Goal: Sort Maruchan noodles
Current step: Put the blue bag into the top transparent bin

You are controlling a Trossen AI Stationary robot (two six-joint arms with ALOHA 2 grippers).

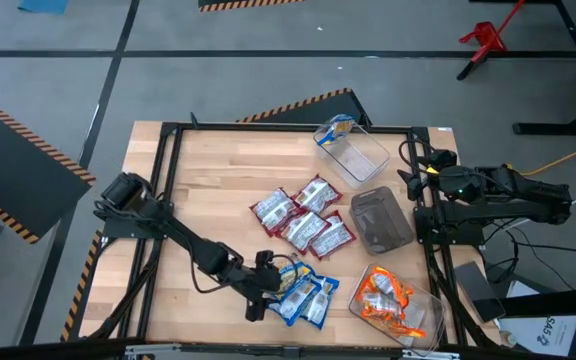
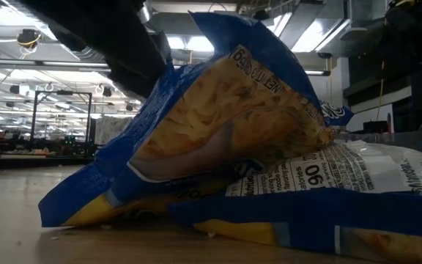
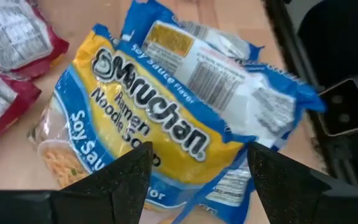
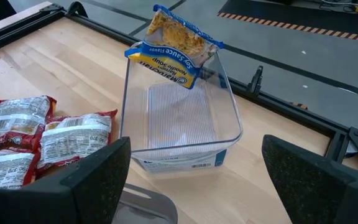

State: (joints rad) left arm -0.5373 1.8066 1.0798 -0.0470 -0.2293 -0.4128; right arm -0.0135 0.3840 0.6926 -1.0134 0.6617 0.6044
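Note:
A heap of blue-and-yellow Maruchan packets (image 1: pixel 306 292) lies on the table's near side and fills the low view (image 2: pixel 233 132). My left gripper (image 1: pixel 265 285) is open and low over the heap. Its fingers straddle the top packet (image 3: pixel 160 118). Several red packets (image 1: pixel 303 220) lie flat at the table's middle. Orange packets (image 1: pixel 388 303) sit in a clear tub (image 1: pixel 423 300) at the near right. One blue packet (image 4: pixel 173 46) leans on the far rim of another clear tub (image 4: pixel 179 124). My right gripper (image 4: pixel 194 186) is open and waits at the right edge (image 1: pixel 438 185). My left gripper comes slanting down from the table's left with its open fingers (image 3: pixel 126 180) on either side of the top blue packet's lower edge (image 3: pixel 191 174). I cannot tell whether they touch it. The packet lies on the other blue packets.
A dark grey tub (image 1: pixel 380 220) stands between the two clear tubs on the right. A black metal frame (image 1: pixel 168 130) borders the table. Bare wood (image 1: pixel 218 180) lies on the far left half.

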